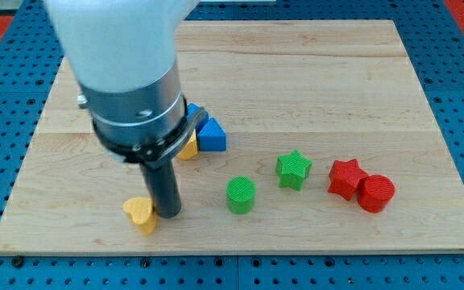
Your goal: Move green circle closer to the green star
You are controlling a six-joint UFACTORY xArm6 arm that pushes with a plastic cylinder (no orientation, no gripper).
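Pale, smooth-grained wooden board; ridged matt plastic green circle and green star; glossy dark rod.

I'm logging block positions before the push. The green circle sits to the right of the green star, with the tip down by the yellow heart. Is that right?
Not quite. The camera view shows the green circle to the view's left of the green star, not right, and slightly lower. The rest holds: my tip is down by the yellow heart, just to that block's right.
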